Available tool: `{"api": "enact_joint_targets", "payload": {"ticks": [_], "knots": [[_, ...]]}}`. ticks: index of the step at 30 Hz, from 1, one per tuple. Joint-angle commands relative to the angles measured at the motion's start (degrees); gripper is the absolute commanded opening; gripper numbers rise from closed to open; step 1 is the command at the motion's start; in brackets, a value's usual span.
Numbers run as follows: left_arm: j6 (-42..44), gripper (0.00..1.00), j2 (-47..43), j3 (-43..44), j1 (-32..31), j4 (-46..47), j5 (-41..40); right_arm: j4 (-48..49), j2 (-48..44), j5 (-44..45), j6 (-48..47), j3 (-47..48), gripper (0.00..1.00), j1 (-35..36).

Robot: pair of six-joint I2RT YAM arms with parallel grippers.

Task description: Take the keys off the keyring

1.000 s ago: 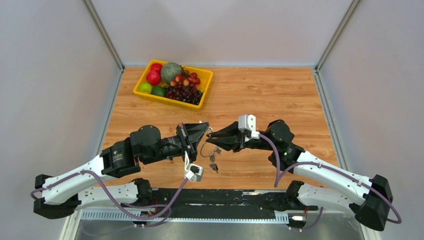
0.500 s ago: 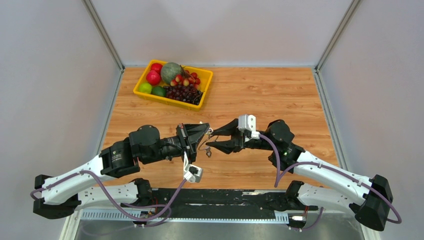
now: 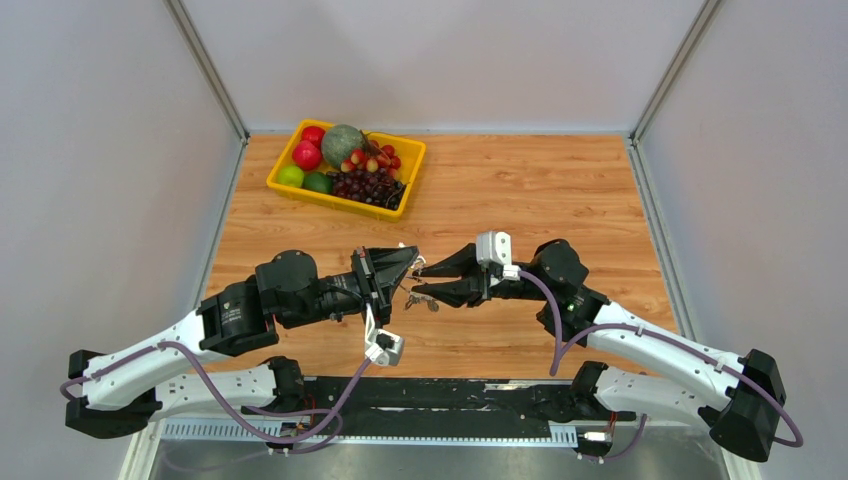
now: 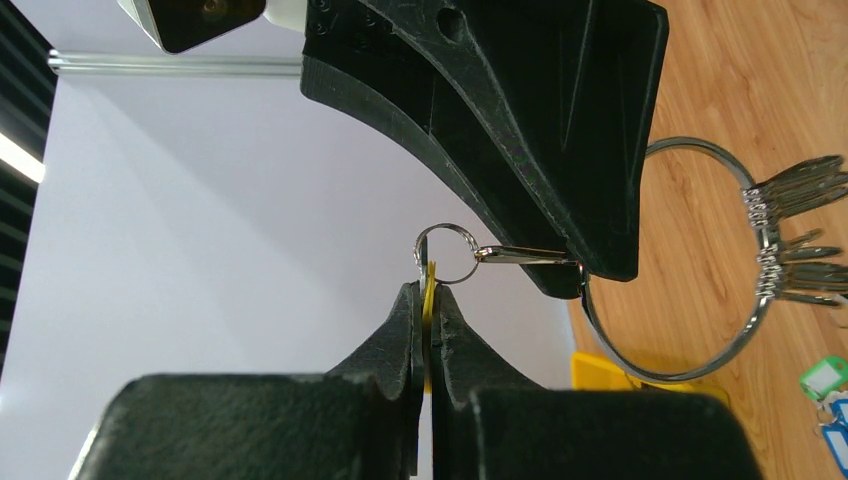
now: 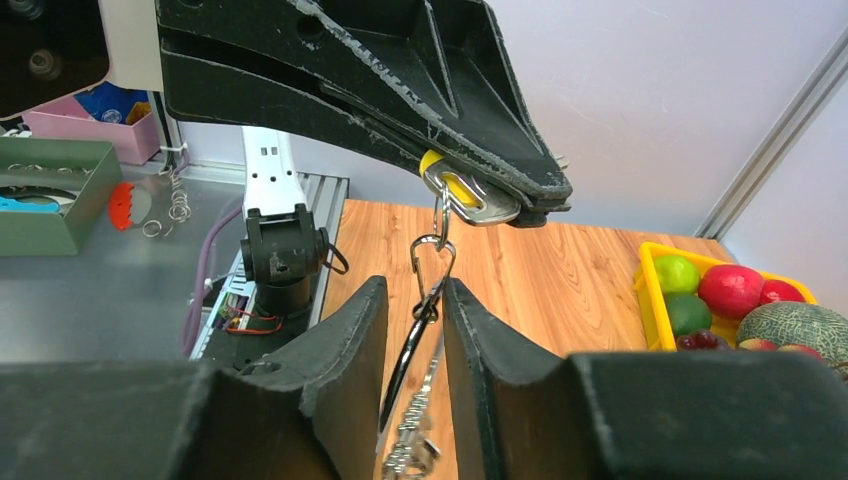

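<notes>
Between the two arms' fingertips, above mid-table, the keys (image 3: 422,299) are only a small blur from overhead. One finger of the right gripper (image 5: 415,310) hides part of the keyring (image 4: 683,378) in the left wrist view. The left gripper (image 4: 430,300) is pinched fully closed on a yellow tag (image 5: 452,188), which is linked by a clasp (image 4: 520,255) to the keyring. The right gripper stands partly open, with the keyring's wire running through its gap.

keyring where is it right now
In the top view the keyring hangs between the two tools, over the table's near middle; it passes through the right tool's gap and clips to the yellow tag pinched by the left tool.
</notes>
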Motion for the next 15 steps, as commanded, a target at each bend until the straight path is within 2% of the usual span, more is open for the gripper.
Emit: {"api": "enact_joint_targets", "payload": {"ticks": [1,9,15], "knots": [[-0.5,0.0,-0.8,2.7,-0.4,3.0,1.2,1.6,-0.4,-1.6,0.7,1.8,0.31,0.2],[-0.6,0.0,-0.8,2.4,-0.4,3.0,1.3,1.8,-0.4,-0.6,0.8,2.2,0.32,0.2],[-0.5,0.0,-0.7,2.5,-0.4,3.1,1.2,1.8,0.0,-0.8,1.0,2.7,0.19,0.1]]}}
